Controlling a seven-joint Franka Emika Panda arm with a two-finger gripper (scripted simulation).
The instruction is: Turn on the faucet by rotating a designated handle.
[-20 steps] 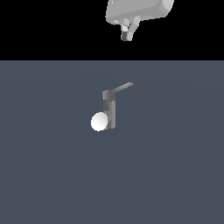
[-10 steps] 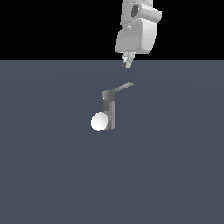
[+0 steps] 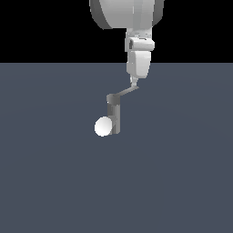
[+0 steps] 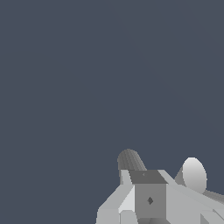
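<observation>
The faucet (image 3: 114, 117) is a small grey upright column on the dark floor, with a white ball (image 3: 103, 126) at its base on the exterior view's left. The handle (image 3: 125, 93), a thin light-grey lever, runs from the cap up toward the exterior view's right. My gripper (image 3: 134, 83) hangs from the white arm, fingers together, its tip at the lever's outer end; I cannot tell whether it touches. In the wrist view the closed fingers (image 4: 150, 199) sit in front of a grey rounded faucet part (image 4: 130, 160) and the ball (image 4: 194, 174). The lever is hidden there.
The large white arm body (image 3: 132, 13) fills the upper middle of the exterior view, above the faucet. The flat dark grey-blue floor (image 3: 182, 173) spreads all around the faucet.
The arm has come down, bringing the gripper tip from well above the faucet to the outer end of the lever. The faucet and lever have not visibly moved.
</observation>
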